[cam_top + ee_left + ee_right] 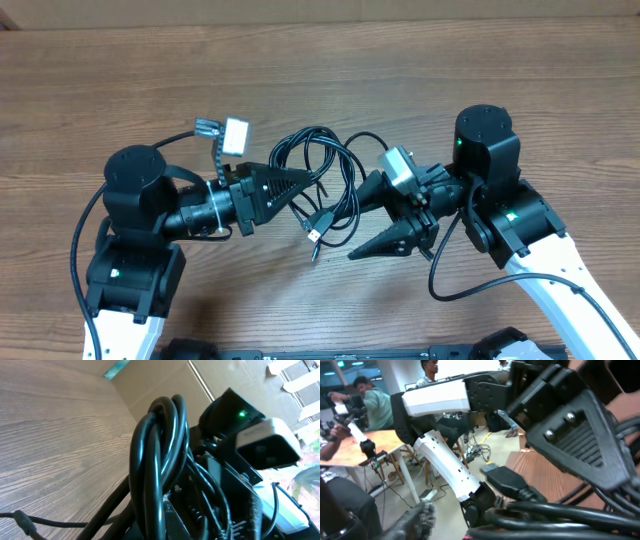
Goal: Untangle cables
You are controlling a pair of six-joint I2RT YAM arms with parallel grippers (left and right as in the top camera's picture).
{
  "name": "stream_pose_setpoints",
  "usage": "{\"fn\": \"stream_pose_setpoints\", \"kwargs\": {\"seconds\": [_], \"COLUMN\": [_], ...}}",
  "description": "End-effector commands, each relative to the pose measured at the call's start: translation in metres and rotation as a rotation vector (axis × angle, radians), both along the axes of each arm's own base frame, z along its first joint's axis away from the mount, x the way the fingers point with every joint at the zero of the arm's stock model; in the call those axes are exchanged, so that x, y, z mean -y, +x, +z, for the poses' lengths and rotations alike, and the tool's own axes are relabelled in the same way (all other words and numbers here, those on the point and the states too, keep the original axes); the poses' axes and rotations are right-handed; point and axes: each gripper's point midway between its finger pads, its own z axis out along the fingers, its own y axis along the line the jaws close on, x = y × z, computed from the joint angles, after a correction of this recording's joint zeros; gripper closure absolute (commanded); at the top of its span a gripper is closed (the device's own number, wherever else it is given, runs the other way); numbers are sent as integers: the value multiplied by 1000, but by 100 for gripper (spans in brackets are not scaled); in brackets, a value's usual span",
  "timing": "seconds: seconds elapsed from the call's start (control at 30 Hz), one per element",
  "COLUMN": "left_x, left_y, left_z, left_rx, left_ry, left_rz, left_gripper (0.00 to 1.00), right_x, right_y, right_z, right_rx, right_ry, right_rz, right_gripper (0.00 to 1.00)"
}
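Plainly, the step in hand is pulling the knot apart between two arms. The cables [318,160] hang in the air above the middle of the table [150,80], a bunch of thin black loops. One strand drops toward 6 o'clock and ends in a small silvery plug [314,235].

The left hand [312,180] comes in from 9 o'clock of the bundle. Its fingers are closed and the tip is buried in the loops. The left wrist view shows the coils lifted right in front of the lens, so it looks to be gripping the cables. The right hand [356,228] sits at 3 o'clock of the bundle with its fingers spread apart. A few strands run close to or through the gap, and it grips nothing that I can make out.

To do this well, I judge the left hand should act as the anchor and hold its grip steady. The right hand should close on one strand only, best the one leading to the plug, not on a whole loop. It should then draw slowly toward 3 o'clock, away from the anchor, and stop if the loops tighten. Feeding the plug end back through the coil is likelier to free it than a hard pull. The arms' own thicker wires must stay out of the grip.

No brand or writing can be read. A white tag [237,134] at 12 o'clock of the left arm shows no legible text, and a green light [459,141] glows on the right arm.
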Motion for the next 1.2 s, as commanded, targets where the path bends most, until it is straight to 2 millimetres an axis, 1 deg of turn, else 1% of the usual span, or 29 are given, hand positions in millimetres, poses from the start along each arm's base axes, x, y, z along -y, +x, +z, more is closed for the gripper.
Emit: {"fn": "stream_pose_setpoints", "kwargs": {"seconds": [0.0,0.07,0.17,0.27,0.4,0.5,0.67,0.73,0.8,0.87,0.93,1.0,1.07,1.17], "left_x": [2,6,16,20,24,23,19,18,17,17,17,16,20,25], "left_y": [7,5,-2,-5,-8,-6,5,7,9,9,9,12,10,5], "left_z": [-2,-3,-1,-2,-2,-2,-5,-5,-6,-6,-7,-10,-13,-13], "left_rx": [1,-3,16,26,59,71,75,100,124,154,185,201,234,268], "left_ry": [11,11,14,20,31,37,58,71,83,95,110,135,159,168], "left_rz": [5,-12,-48,-60,-76,-69,-3,10,15,14,11,26,13,-13], "left_gripper": [96,96,96,96,96,96,96,96,96,96,96,96,96,96], "right_x": [3,3,2,2,-6,-7,-7,-8,-10,-11,-12,-12,-13,-12], "right_y": [-7,-7,-5,-4,19,20,20,23,35,43,45,49,62,76], "right_z": [7,8,9,9,4,4,3,3,0,-2,-2,-3,-6,-9], "right_rx": [20,28,45,51,-70,-76,-77,-92,-153,-191,-196,-220,-280,-340], "right_ry": [20,23,29,30,-52,-55,-56,-64,-96,-112,-115,-124,-144,-158], "right_rz": [37,36,29,23,-120,-128,-128,-146,-223,-272,-283,-306,-384,-471], "right_gripper": [35,32,32,32,36,36,36,36,39,40,40,43,46,46]}}
